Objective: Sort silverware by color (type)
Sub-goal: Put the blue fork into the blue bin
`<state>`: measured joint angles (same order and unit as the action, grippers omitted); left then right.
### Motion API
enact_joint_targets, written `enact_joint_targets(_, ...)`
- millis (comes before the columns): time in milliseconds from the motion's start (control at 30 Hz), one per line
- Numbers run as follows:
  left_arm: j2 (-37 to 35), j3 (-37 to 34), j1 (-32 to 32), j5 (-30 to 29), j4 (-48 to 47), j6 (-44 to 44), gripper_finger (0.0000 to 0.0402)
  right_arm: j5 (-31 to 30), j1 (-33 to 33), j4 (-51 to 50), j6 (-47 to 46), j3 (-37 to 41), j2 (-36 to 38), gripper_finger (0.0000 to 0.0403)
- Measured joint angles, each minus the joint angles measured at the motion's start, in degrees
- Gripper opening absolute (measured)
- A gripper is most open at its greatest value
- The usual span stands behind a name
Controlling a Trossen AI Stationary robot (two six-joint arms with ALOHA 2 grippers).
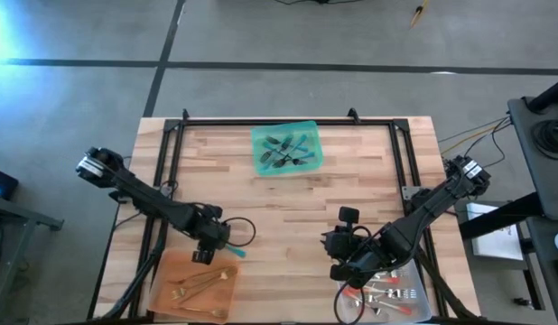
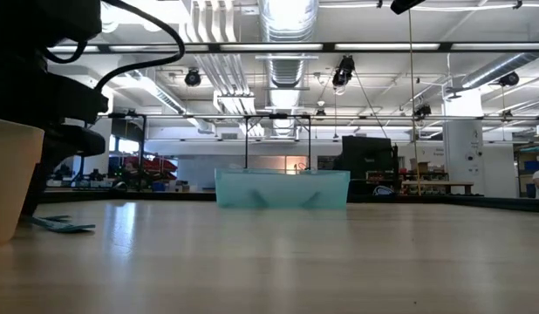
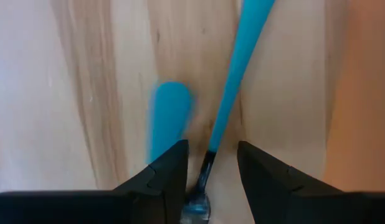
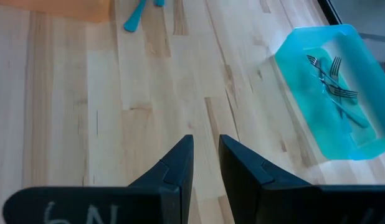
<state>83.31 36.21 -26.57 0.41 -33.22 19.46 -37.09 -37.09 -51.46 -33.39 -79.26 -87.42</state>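
Two teal-handled pieces of silverware (image 3: pixel 239 74) (image 1: pixel 236 252) lie flat on the wooden table just beyond the orange tray (image 1: pixel 193 284), which holds gold pieces. My left gripper (image 3: pixel 210 152) (image 1: pixel 211 246) points down over them, open. Its fingers stand on either side of one piece's neck (image 3: pixel 208 163) without touching it. The second teal handle (image 3: pixel 169 118) lies beside the left finger. My right gripper (image 4: pixel 206 146) (image 1: pixel 338 269) hovers over the table's near right, its fingers a narrow gap apart with nothing between them.
A teal tray (image 1: pixel 286 149) (image 4: pixel 329 93) with several teal-handled forks stands at the table's far middle. A clear tray (image 1: pixel 392 296) with red-handled pieces sits at the near right, under my right arm. Bare wood lies between the trays.
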Motion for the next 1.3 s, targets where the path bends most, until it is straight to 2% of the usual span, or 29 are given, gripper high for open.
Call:
enact_joint_targets(233,3.09,0.35,0.16,-2.64,0.25,-0.61,0.0121,0.0,-0.01,0.0,0.0,0.0,0.0,0.0068)
enact_joint_targets(500,2.92,1.69,1.07,-1.93,-1.66,0.66,0.005,-0.01,0.0,0.09,0.0,-0.02,0.0,0.0068)
enact_joint_targets(833,3.24,6.85,1.35,-1.49,-6.02,2.39,0.001,-0.01,0.01,1.14,0.0,-0.02,0.0,0.0068)
enact_joint_targets(1200,3.08,13.34,1.34,-1.58,-10.97,4.25,0.0007,0.01,-0.01,1.27,0.0,-0.02,0.0,0.0068)
enact_joint_targets(1300,3.01,15.1,1.54,-4.46,-12.86,3.42,0.0007,0.0,-0.01,1.27,0.0,-0.02,0.0,0.0068)
